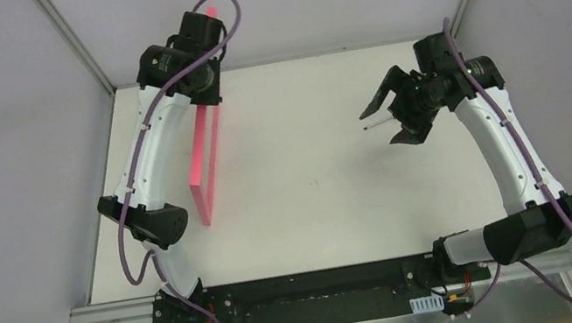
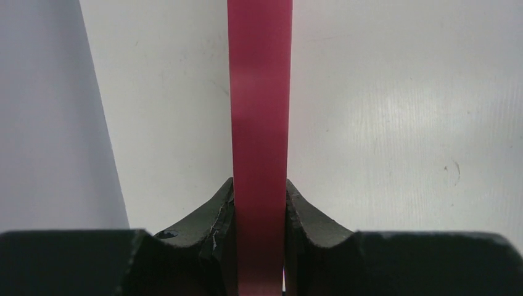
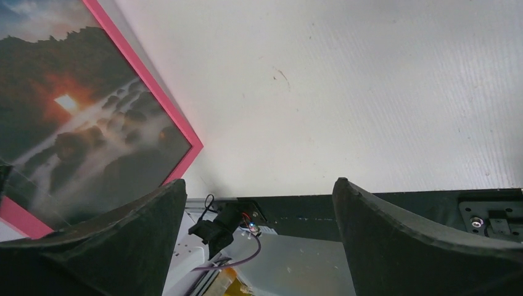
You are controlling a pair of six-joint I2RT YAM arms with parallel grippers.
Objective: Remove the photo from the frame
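At about ten o'clock over the white table point(image 1: 337, 170), seen from overhead, the pink frame point(image 1: 207, 162) is held upright in the air, running from near to far. The photo point(image 3: 74, 129), an orange sun over dark cloud, sits inside it, facing three o'clock.

The main risk is tipping. The frame hangs clear of the table and is pinched at a single spot along its top rail. A sideways push on the print could swing or tilt the whole frame rather than free the photo, or make the rail slip in the grip. A hard or off-centre push might also crease the print.

The left gripper point(image 2: 259, 203) is clenched on that top rail, both pads point(image 2: 216, 222) pressed flat against its sides. The right gripper point(image 3: 259, 191) hangs at two o'clock, well apart from the frame. Its jaws are spread wide and hold nothing, and they point toward the photo.
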